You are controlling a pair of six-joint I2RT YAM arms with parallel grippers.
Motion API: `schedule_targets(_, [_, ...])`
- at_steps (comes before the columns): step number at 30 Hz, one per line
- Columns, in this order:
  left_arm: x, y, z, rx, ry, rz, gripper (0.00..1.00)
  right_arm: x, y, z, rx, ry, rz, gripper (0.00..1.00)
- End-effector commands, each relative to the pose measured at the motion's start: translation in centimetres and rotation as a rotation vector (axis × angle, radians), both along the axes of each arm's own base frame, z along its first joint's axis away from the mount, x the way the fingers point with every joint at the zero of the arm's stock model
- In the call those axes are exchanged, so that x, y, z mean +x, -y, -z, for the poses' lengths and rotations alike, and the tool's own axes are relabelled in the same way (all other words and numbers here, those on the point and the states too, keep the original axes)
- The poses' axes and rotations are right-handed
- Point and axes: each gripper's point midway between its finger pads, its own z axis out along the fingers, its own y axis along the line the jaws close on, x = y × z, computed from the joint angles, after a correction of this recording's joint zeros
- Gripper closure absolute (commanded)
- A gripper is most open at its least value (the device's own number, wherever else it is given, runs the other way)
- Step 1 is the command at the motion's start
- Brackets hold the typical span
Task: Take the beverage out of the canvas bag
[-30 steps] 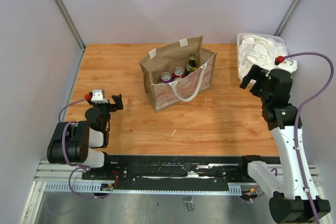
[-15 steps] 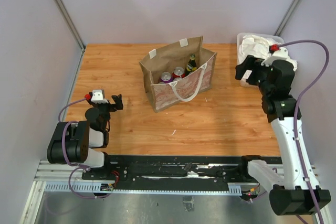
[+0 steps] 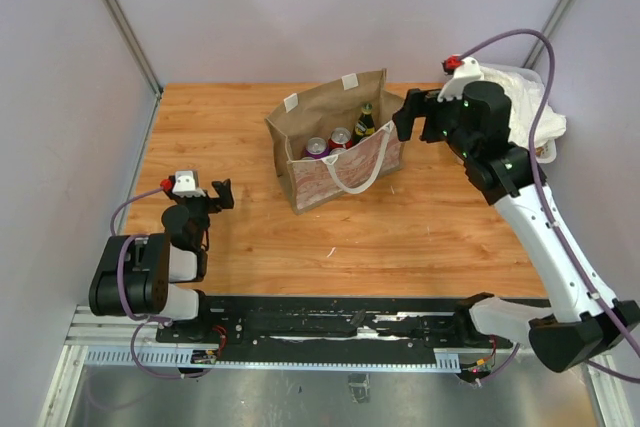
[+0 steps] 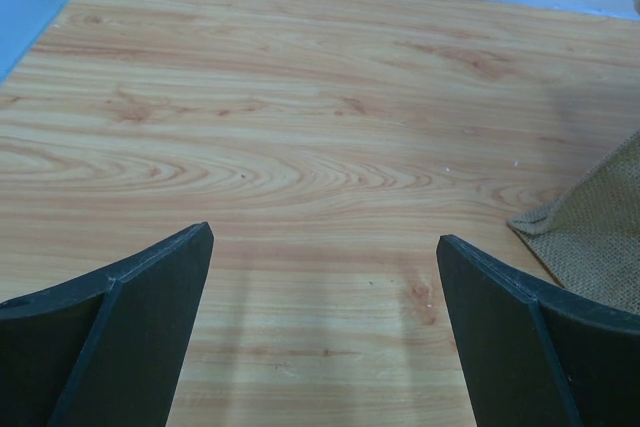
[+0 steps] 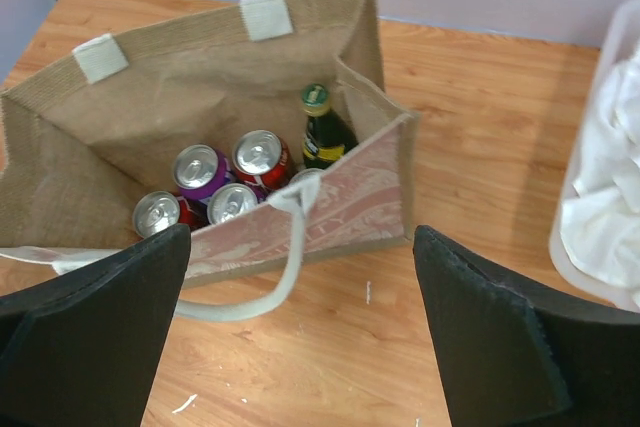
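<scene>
So, biggest first: the wooden table (image 3: 250,237) fills most of the top view, with grey walls around it. The right arm (image 3: 540,217) is stretched from the lower right corner up toward the middle. The left arm (image 3: 150,267) is folded low at the lower left.

The canvas bag (image 3: 325,112) is stood upright just above the centre of the top view, mouth open. A pale reddish print is seen on its near side. A corner of it also shows at the right edge of the left wrist view. The clear bin (image 3: 540,82) is parked at the upper right, and white cloth (image 3: 530,122) is piled in it.

The right gripper (image 5: 300,235) is held up in the air just right of the bag's right end, looking down into it. Its fingers are spread wide and nothing is gripped. The left gripper (image 4: 325,237) is kept low over bare wood, well apart from the bag. It is also spread wide and nothing is held.

The drinks are all inside the bag. A dark bottle (image 5: 322,132) with a green cap is stood at the right end. At least four cans (image 5: 260,152) are bunched left of it, one purple, the others red. A white rope handle (image 5: 290,277) is draped over the near side. Two white tabs (image 5: 265,15) are sewn on the far rim.
</scene>
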Motion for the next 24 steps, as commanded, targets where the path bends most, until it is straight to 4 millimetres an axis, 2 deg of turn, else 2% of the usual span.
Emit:
schedule_targets(1, [0.2, -0.8, -2.8, 0.010, 0.061, -0.044, 0.00, 0.6, -1.9, -0.8, -0.076, 0.009, -0.036, 0.07])
schedule_targets(2, [0.3, -0.8, -2.8, 0.010, 0.027, -0.045, 0.00, 0.8, -2.2, -1.0, -0.078, 0.007, -0.044, 0.08])
schedule_targets(3, [0.6, -0.8, -4.5, 0.012, 0.056, -0.046, 0.00, 1.0, -2.5, -0.9, -0.083, -0.002, -0.049, 0.09])
schedule_targets(4, [0.7, -0.8, -4.9, 0.009, 0.029, -0.042, 0.00, 1.1, -2.8, -0.8, -0.084, -0.008, -0.052, 0.10])
schedule_targets(8, [0.9, 0.1, -10.1, -0.046, 0.060, -0.004, 0.00, 1.8, -3.3, -0.2, -0.084, -0.037, -0.044, 0.13])
schedule_targets(12, [0.5, 1.6, -13.8, -0.134, 0.073, 0.035, 0.00, 2.3, -3.6, 1.4, -0.092, -0.089, -0.027, 0.14])
schedule_targets(19, [0.3, 7.2, -18.9, -0.165, 0.080, 0.189, 0.00, 2.4, -4.1, 3.2, -0.129, -0.166, -0.033, 0.14])
schedule_targets(24, [-0.4, 11.2, -24.0, -0.151, 0.144, 0.374, 0.00, 2.3, -4.3, 3.3, -0.144, -0.171, -0.050, 0.14])
